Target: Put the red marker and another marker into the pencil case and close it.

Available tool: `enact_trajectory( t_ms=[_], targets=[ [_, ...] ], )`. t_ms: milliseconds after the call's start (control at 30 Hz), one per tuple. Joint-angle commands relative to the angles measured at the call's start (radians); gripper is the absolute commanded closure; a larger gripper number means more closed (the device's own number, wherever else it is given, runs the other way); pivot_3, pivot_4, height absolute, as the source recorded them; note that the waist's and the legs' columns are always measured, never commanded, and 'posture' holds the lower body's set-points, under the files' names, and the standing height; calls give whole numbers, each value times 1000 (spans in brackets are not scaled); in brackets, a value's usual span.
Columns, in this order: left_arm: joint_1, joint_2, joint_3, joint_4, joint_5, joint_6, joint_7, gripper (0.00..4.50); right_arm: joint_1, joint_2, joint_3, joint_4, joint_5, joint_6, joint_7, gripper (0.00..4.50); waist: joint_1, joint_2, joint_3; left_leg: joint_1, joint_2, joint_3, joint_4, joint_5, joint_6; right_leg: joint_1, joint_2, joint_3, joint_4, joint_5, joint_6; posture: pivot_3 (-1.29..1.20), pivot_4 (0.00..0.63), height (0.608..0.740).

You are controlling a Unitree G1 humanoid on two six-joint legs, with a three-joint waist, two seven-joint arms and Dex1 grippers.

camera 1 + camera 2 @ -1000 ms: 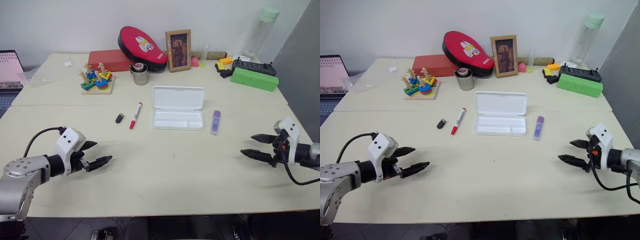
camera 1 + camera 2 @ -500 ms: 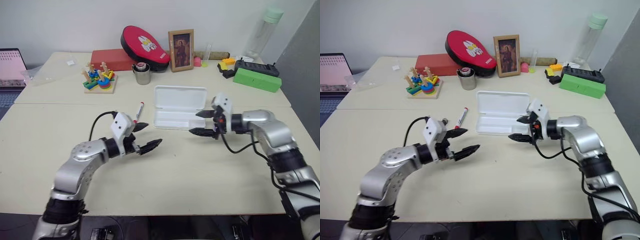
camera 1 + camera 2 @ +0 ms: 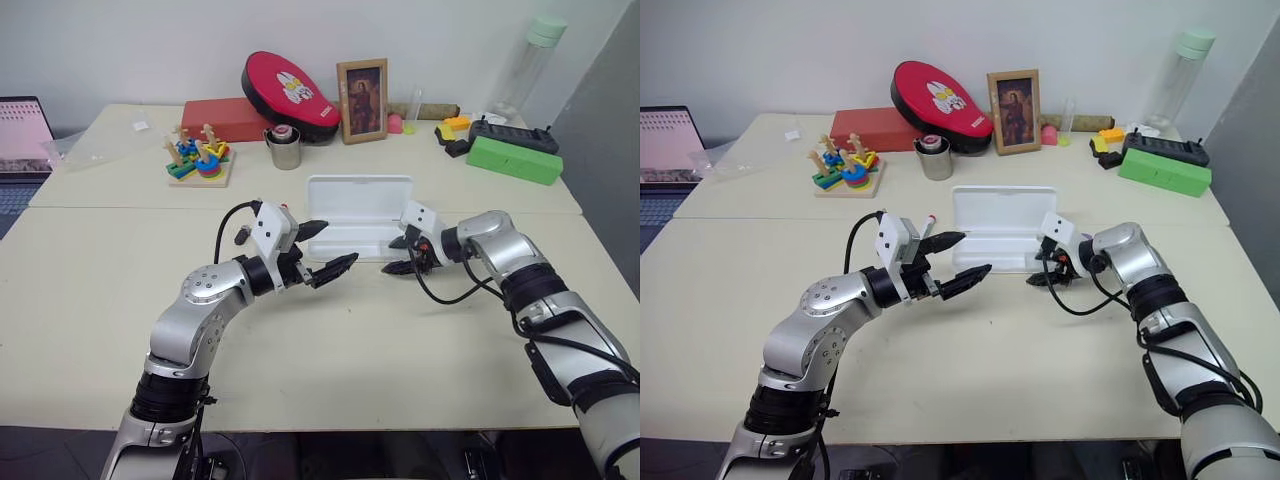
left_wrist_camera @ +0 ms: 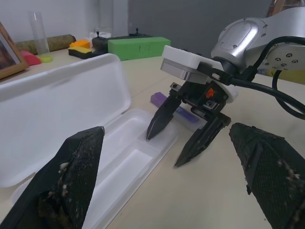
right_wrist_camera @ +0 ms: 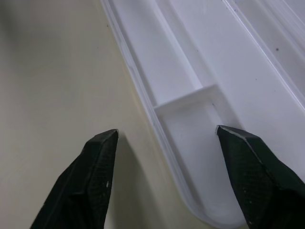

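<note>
The white pencil case (image 3: 357,197) lies open mid-table, lid back and tray (image 3: 345,240) toward me. My left gripper (image 3: 337,243) hovers open and empty at the tray's front left, pointing right. The red marker is mostly hidden behind that gripper; its red tip (image 3: 931,217) peeks out above it. At the tray's front right corner my right gripper (image 3: 391,256) is open, tilted down; in the right wrist view one of its fingers (image 5: 97,162) is over the table and the other over the tray, the rim (image 5: 143,95) between them. The lilac marker (image 4: 160,99) lies just behind it.
Along the back stand a green box (image 3: 508,158), a bottle (image 3: 525,60), a picture frame (image 3: 361,100), a red pad (image 3: 285,88), a steel cup (image 3: 283,150) and a stacking toy (image 3: 197,160). A small black object (image 3: 240,237) lies left of the red marker.
Both arms swung inward from the table's sides to the case. The left gripper moved right, in front of the red marker; the right gripper moved left to the tray's corner and its fingers narrowed somewhat.
</note>
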Motion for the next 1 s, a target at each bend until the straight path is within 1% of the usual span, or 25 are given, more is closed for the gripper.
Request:
enact_trajectory(
  t_ms=[33,67,200,300,367,600,633,700,833,933,1000],
  targets=[
    [-13,-7,21,-27,-27,-3,4,0,-15,17,-15,21,-23,-27,20,2129,0,0,0,0,0,0,0,0,0,0,0,0,0,0,0,0,150,740],
    [-18,-10,25,-26,-33,0,7,0,-13,19,-16,16,-24,-27,27,2423,0,0,0,0,0,0,0,0,0,0,0,0,1,0,0,0,150,740],
    [-32,-20,39,-21,-48,-1,18,0,-5,21,-20,-2,-29,-29,38,3332,0,0,0,0,0,-1,1,0,0,-1,0,-1,5,0,0,0,150,740],
    [-45,-26,42,-9,-42,-14,28,0,-2,23,-26,-10,-34,-31,35,4095,0,0,0,1,0,-2,2,0,0,-1,1,-2,7,0,0,0,150,740],
    [-53,-25,44,-1,-39,-20,31,0,0,24,-31,-21,-36,-32,40,4434,-1,0,0,1,0,-2,2,0,0,-1,1,-2,7,0,0,0,150,740],
    [-35,26,64,-8,-27,-16,28,0,25,17,-74,-112,-5,-37,62,4481,-1,0,0,1,0,-3,2,0,0,-1,1,-2,8,-1,0,0,150,740],
    [-24,42,80,-15,-35,-4,29,0,36,13,-81,-154,8,-25,76,4481,-1,1,0,1,0,-3,2,0,0,-1,1,-2,8,-1,-1,0,150,740],
    [18,90,130,-45,-58,28,25,0,90,-11,-78,-308,34,21,116,4481,-3,1,0,1,0,-3,2,0,0,-1,1,-2,8,-1,-1,0,150,740],
    [88,149,211,-101,-113,79,24,0,219,-55,-60,-574,61,102,136,4481,-6,2,1,1,0,-4,1,0,0,-2,2,-3,11,-4,-3,0,150,740],
    [162,194,249,-138,-135,106,-1,0,308,-74,-32,-718,67,162,130,4481,-3,2,1,0,0,-6,1,0,0,-2,2,-6,11,-5,-3,0,150,740],
    [212,226,268,-158,-146,120,-15,0,359,-77,-10,-772,56,181,115,4481,-2,2,2,0,0,-7,2,0,0,-1,2,-6,11,-5,-4,0,150,740]
  ],
)
